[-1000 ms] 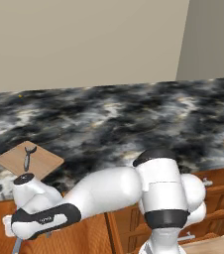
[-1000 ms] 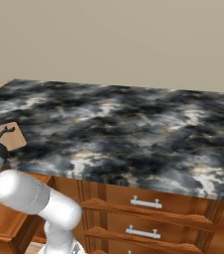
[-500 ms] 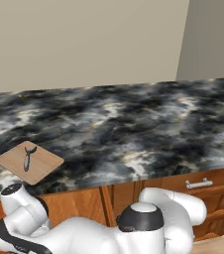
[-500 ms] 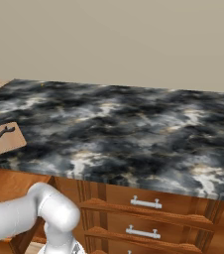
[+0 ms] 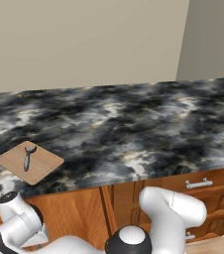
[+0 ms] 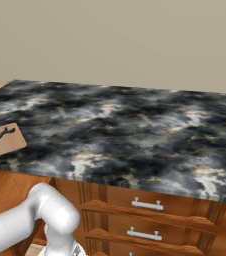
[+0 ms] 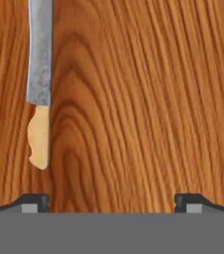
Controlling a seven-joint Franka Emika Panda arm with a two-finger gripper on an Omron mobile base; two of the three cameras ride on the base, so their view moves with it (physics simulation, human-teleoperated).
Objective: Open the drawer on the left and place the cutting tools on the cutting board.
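A small knife with a grey blade and a light wooden handle lies flat on reddish-brown wood, which looks like the floor of the drawer. My gripper hangs open just above that wood. The knife's handle ends a little beyond the left fingertip, and nothing is between the fingers. On the counter, the light-tan cutting board carries the dark Y-headed peeler.
The board sits near the front edge of a black-and-grey marble counter. Narrower stacked drawers with silver handles fill the cabinet to the right. My white arm bends down low at the left, below the counter edge.
The arm has swung down from beside the cutting board to below the counter's front edge at the left. The peeler stays on the board.
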